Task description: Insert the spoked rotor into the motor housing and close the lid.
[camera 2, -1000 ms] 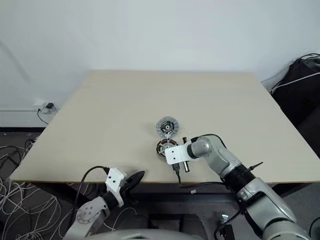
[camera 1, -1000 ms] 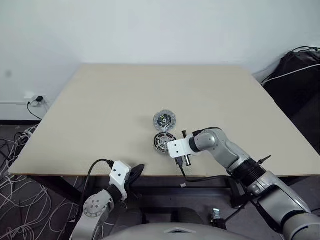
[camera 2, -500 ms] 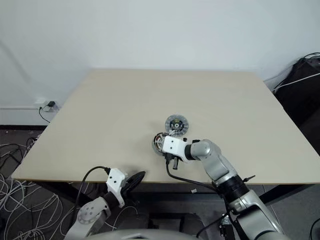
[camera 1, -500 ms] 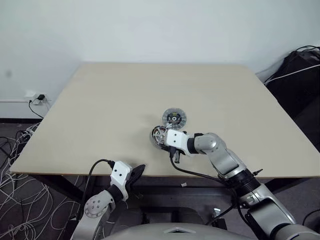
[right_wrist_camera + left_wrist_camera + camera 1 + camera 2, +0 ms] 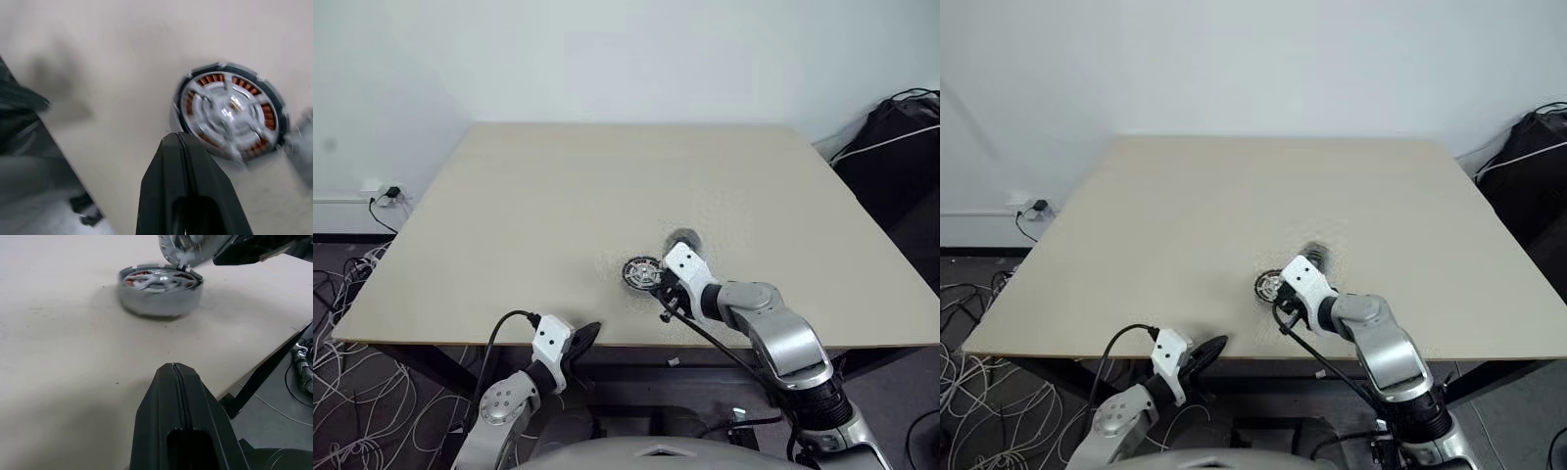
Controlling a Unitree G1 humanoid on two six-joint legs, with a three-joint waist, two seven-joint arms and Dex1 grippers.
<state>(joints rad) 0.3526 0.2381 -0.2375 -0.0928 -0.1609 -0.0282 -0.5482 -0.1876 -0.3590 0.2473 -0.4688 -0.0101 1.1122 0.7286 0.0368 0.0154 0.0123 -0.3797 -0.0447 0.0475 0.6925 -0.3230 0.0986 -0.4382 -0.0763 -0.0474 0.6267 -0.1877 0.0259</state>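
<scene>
Just beside the closed, empty right tool (image 5: pixel 182 142), the motor housing (image 5: pixel 230 113) with spoked rotor (image 5: pixel 222 108).

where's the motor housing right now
The motor housing sits on the table near its front edge, right of centre in the head views, just left of the right gripper, with the lid just behind.

The right hand (image 5: pixel 658 282) hides part of the lid (image 5: pixel 683 238) in the head views, where the lid is a blurred grey patch, and the left wrist view cuts that lid off at its edge above the motor housing (image 5: pixel 160 290).
</scene>
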